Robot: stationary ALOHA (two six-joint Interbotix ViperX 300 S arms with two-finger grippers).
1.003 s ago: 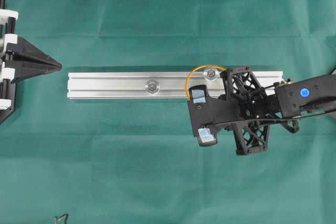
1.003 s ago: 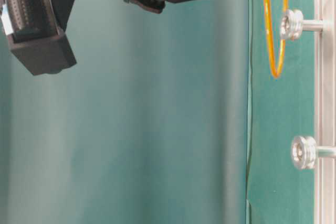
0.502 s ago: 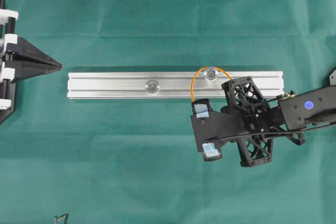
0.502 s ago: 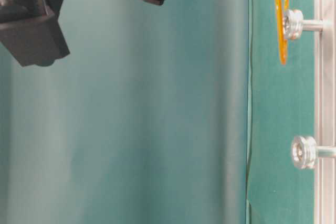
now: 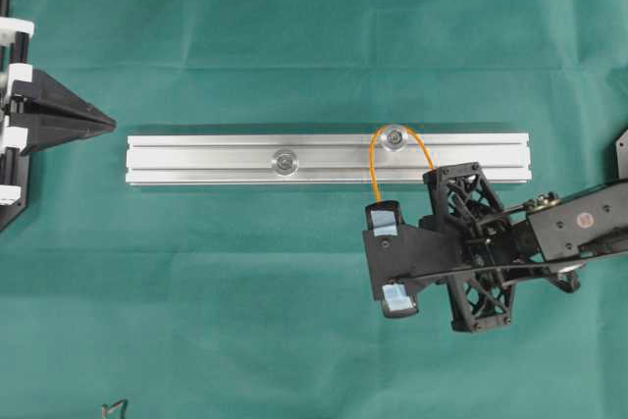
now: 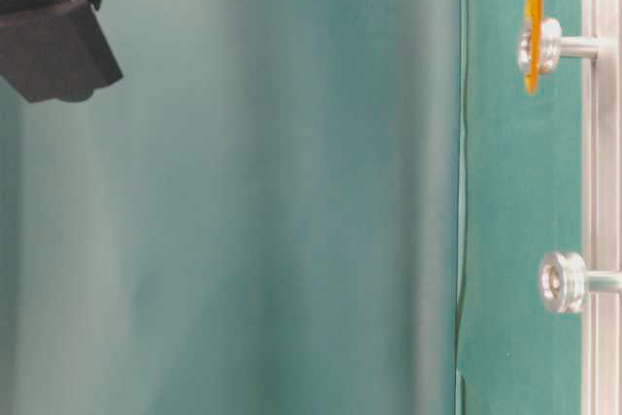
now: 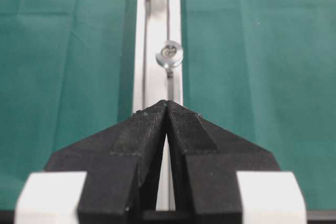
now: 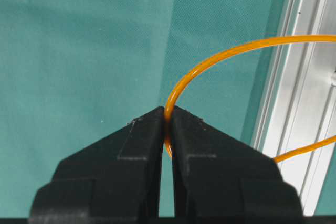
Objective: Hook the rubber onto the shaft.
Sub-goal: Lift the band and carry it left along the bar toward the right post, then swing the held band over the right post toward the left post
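Right pincer (image 8: 168, 121): jaws are seen pressed together in the right wrist view, with the rubber (image 8: 220, 59) nipped between their tips. No gap is visible apart from the thin orange cord itself. In the overhead view this pincer (image 5: 378, 205) is placed just near-side of the silver rail (image 5: 196, 160), right of the rail's middle, with its arm reaching in from the right edge.

The rubber (image 5: 402, 152): a thin orange loop is drawn from the pincer tips across the rail and curved around the far side of the right-hand shaft (image 5: 394, 137). In the table-level view the band (image 6: 533, 7) is seen edge-on as a narrow strip lying against the head of that shaft (image 6: 540, 46); whether it sits behind the head or only rests on it cannot be told.

A second shaft (image 5: 285, 160) is fixed nearer the rail's middle, with no band on it.

Left pincer (image 7: 167, 104): jaws are closed tip to tip, nothing held between them. It is parked at the left edge of the overhead view (image 5: 110, 124), well apart from the rail's left end and pointed along it.

The rail is laid lengthwise, left to right, on the green cloth (image 5: 294, 321) that covers the desk.
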